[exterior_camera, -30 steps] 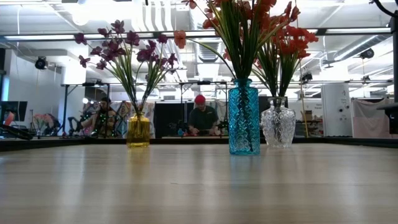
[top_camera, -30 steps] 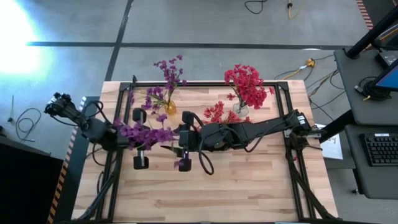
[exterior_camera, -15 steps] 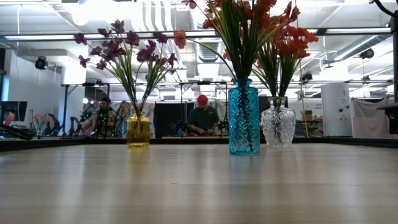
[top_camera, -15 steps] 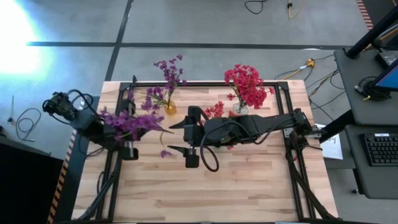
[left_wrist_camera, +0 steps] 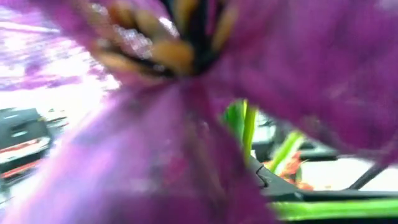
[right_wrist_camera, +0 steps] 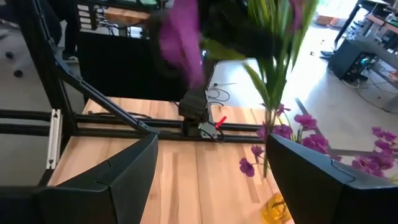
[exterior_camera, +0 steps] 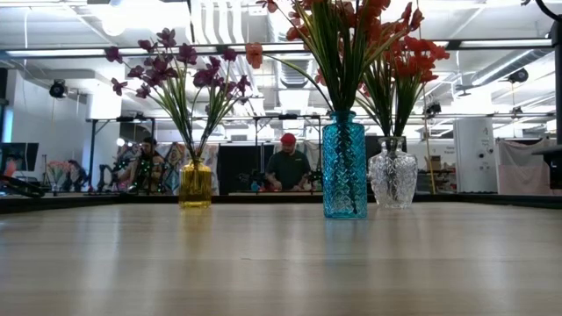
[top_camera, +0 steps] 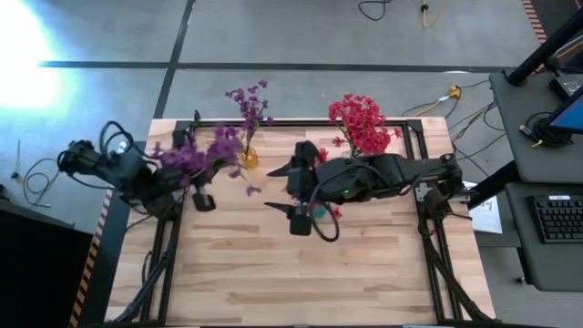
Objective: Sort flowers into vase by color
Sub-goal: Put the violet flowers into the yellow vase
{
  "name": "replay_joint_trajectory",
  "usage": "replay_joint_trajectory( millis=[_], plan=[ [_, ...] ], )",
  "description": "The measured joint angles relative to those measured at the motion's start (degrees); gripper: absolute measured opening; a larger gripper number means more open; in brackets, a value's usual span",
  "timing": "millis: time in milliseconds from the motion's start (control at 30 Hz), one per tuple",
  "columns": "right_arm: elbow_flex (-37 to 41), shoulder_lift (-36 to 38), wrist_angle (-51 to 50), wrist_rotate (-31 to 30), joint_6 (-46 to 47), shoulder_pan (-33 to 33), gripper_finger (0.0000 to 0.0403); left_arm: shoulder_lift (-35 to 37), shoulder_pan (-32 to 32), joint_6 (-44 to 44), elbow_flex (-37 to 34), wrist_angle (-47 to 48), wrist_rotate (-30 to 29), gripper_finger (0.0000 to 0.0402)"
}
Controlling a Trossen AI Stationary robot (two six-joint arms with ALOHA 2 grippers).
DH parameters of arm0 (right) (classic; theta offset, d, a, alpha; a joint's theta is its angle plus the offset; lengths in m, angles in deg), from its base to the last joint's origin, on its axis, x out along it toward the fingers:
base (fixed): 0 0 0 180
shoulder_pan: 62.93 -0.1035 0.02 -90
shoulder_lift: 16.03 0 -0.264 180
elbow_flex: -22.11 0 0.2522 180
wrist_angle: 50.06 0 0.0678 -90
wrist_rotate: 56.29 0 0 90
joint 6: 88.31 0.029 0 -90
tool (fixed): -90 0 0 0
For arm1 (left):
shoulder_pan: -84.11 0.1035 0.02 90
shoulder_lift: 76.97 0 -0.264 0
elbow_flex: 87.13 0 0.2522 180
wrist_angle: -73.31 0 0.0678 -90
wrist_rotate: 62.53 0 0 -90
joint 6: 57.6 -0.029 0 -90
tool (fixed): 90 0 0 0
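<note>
My left gripper (top_camera: 199, 187) holds a purple flower sprig (top_camera: 193, 157) above the table's far left part, next to the yellow vase (top_camera: 249, 158). That vase holds other purple flowers (exterior_camera: 176, 75). The sprig's blossoms fill the left wrist view (left_wrist_camera: 186, 112). My right gripper (top_camera: 298, 188) is open and empty over the table's middle, its fingers wide apart in its wrist view (right_wrist_camera: 211, 186). A clear vase (top_camera: 353, 162) holds red flowers (top_camera: 363, 123). A blue vase (exterior_camera: 344, 165) with red flowers stands beside it. My left gripper is shut on the purple sprig, but the blossoms (top_camera: 187, 162) cover the place of contact, so I cannot tell the part held. The sprig is lifted clear of the table. Its green stem (top_camera: 239, 182) slants out toward the table's right, past the fingers.
The yellow and clear vases stand near the far edge, the blue one between them but nearer the table's middle. In the high view my right arm (top_camera: 383, 173) covers the blue vase. A black frame (top_camera: 291, 121) borders the table. Bare wood (top_camera: 301, 273) fills the near half. People (exterior_camera: 285, 171) sit far behind.
My left gripper has carried the purple sprig toward the far edge, nearer the yellow vase, and the sprig has turned so its blossoms sit farther back. My right gripper has drawn away to the right and toward the far edge, opening wider.
</note>
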Motion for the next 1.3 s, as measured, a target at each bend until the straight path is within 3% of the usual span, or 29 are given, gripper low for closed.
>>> replay_joint_trajectory(
  millis=[200,500,600,667,967,1300],
  plan=[
    [0.00,2.58,-3.57,0.51,1.60,-1.36,0.0293,0.44,9.59,1.80,-0.03,2.29,2.80,0.0000],
    [0.00,5.86,-8.76,0.51,2.18,-4.88,0.0293,0.41,31.62,11.94,-0.03,13.12,25.73,0.0000],
    [0.00,6.08,-10.17,0.53,2.17,-5.70,0.0293,-0.61,38.91,16.45,-0.03,13.76,36.12,0.0000],
    [0.00,6.21,-11.03,0.57,2.13,-5.84,0.0293,-2.07,42.37,18.18,-0.31,13.97,39.97,0.0000],
    [0.13,6.38,-12.37,0.50,1.97,-5.77,0.0293,-7.49,46.07,16.58,-1.50,12.45,41.00,0.0000],
    [0.30,6.36,-12.35,0.50,1.30,-5.77,0.0293,-8.14,46.64,14.51,-4.20,6.93,41.06,0.0000]
  ],
)
